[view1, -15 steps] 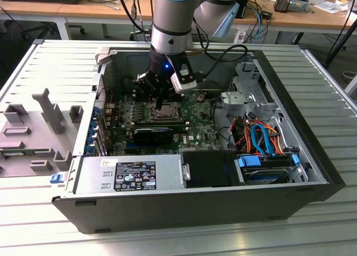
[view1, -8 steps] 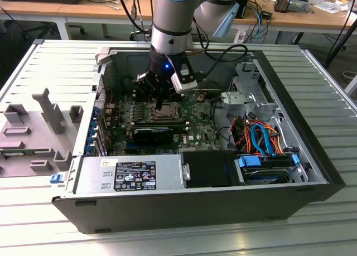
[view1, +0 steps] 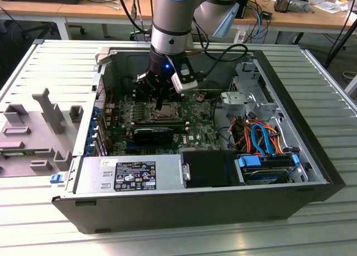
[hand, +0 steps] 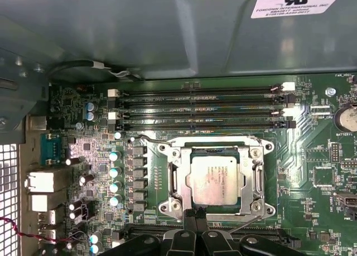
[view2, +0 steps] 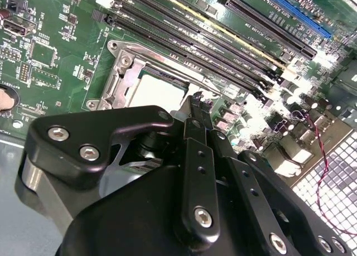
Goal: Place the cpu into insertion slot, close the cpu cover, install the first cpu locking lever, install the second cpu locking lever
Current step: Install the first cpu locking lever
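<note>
In the first wrist view the cpu (hand: 215, 179), a silver-grey square chip, lies in the insertion slot (hand: 165, 155) on the green motherboard. The cpu cover (hand: 175, 178), a silver frame, lies flat around the chip. One thin wire lever (hand: 189, 138) runs along the side facing the memory slots. A second wire lever (hand: 245, 222) slants beside my fingertips. My gripper (hand: 196, 213) is shut, its tips just off the socket's edge with nothing seen between them. The second wrist view shows the gripper (view2: 194, 106) beside the cpu (view2: 159, 91). In the exterior view the gripper (view1: 159, 104) hangs over the socket (view1: 163, 113).
The motherboard lies inside an open computer case (view1: 312, 155). Long black memory slots (hand: 201, 108) run beside the socket, and a row of capacitors (hand: 115, 178) stands on another side. A black heatsink block (view1: 153, 134), a power supply (view1: 128, 175) and drive cables (view1: 262, 139) fill the case.
</note>
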`<state>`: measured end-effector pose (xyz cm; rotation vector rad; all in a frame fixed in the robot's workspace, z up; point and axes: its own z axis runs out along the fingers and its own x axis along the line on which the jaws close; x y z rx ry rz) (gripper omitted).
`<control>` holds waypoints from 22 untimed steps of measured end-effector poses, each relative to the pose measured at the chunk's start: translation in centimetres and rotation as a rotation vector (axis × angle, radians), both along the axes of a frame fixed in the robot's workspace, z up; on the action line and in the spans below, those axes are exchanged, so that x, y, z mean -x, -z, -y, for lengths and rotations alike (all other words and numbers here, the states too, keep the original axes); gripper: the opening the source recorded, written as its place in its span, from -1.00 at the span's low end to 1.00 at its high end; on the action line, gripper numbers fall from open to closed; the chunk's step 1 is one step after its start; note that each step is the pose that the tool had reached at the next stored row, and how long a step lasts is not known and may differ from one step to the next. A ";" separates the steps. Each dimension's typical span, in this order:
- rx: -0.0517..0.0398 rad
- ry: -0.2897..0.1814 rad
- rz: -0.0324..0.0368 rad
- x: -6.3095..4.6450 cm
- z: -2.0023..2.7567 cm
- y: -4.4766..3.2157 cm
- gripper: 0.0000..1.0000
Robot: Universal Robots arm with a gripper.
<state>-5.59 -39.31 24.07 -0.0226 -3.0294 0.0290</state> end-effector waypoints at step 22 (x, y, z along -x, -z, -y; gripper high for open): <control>0.0000 -0.038 0.0000 0.0 0.00 0.00 -0.79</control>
